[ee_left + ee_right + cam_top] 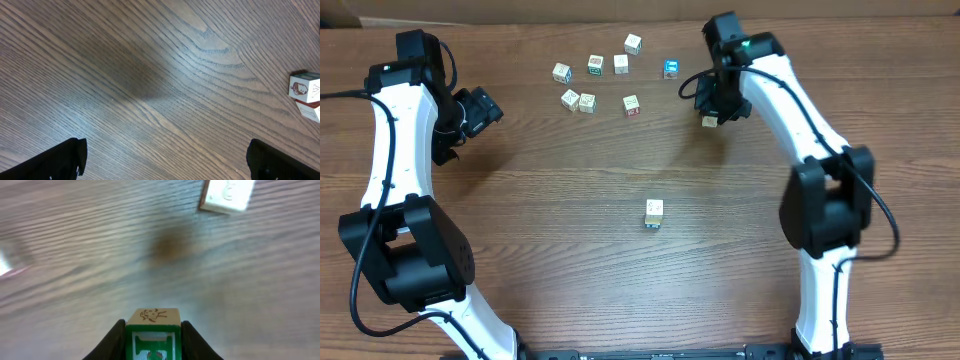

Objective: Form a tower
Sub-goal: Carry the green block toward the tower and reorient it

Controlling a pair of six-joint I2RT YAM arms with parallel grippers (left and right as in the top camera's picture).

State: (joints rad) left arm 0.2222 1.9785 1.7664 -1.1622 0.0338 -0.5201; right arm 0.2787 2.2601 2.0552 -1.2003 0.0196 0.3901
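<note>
Right arm's got a cube, tower waiting mid-table

The right gripper (710, 108) is up around 1 o'clock on the table (570, 260), with its fingers (112, 342) pressed onto a green-faced cube (152, 330) that has a little line doodle on its top face. The tower (654, 213) stands alone near the centre, well apart from both arms, at roughly 7 o'clock from that gripper. The loose cubes (595, 67) are scattered along 12 o'clock, with a blue one (670, 68) just beside the right gripper at its 10 o'clock. The left gripper (485, 110) hangs out at 10 o'clock, spread wide with nothing in it
</note>
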